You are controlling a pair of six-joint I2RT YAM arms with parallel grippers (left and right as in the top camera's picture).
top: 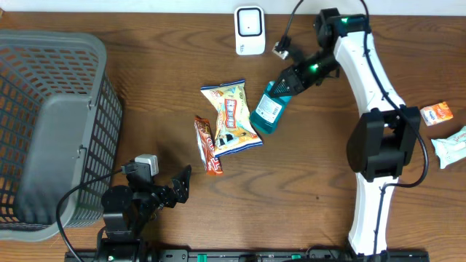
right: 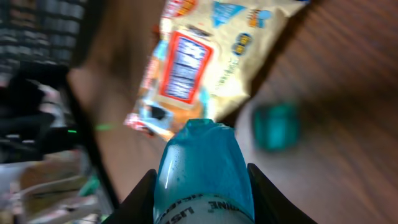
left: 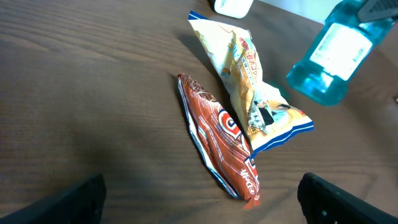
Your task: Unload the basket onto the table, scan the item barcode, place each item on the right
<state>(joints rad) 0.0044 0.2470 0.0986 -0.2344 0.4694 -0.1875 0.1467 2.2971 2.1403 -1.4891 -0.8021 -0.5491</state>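
**Item 1:** blue mouthwash bottle [top: 268, 110], tilted, at the far centre-right of the worktop [top: 153, 73], just near and right of the white barcode scanner [top: 249, 30].
**Holder:** right gripper [top: 287, 84], jaws partly closed on the bottle's upper end.
**Left gripper** [top: 182, 182]: near left, jaws wide apart, holding nothing.
**Progress:** pickup done; presenting the label to the scanner appears left to do.
**Also present:** yellow snack bag [top: 231, 116] and red-brown wrapper [top: 207, 145], mid-worktop.

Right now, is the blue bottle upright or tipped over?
Tipped: the blue bottle slants with its neck in the right gripper, base toward the yellow snack bag.
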